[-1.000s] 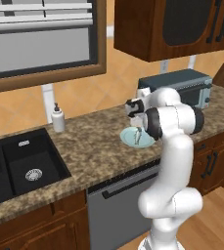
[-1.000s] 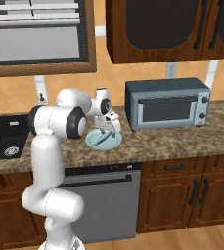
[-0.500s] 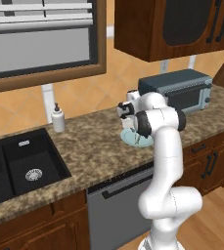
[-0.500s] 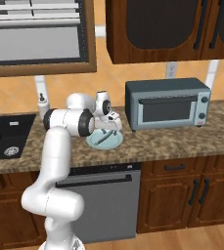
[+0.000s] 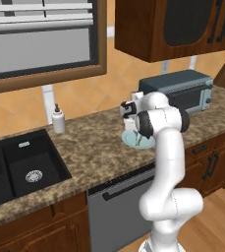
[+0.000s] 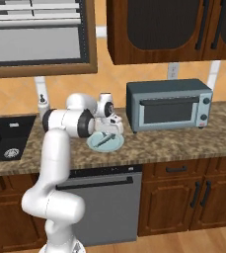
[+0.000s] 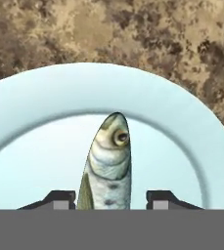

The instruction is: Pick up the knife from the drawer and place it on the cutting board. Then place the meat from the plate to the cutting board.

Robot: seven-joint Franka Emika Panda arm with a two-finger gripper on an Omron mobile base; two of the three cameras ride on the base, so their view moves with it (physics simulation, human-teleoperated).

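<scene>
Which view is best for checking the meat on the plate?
Hand view. The meat, a fish, lies close up on the plate between the pincer tips. In the right base view it is a small dark sliver. In the left base view the arm covers only a little of the plate.

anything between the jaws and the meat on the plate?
Nothing. In the hand view the meat, a fish, lies on the plate directly between the two fingertips, with a bare gap on each side.
</scene>
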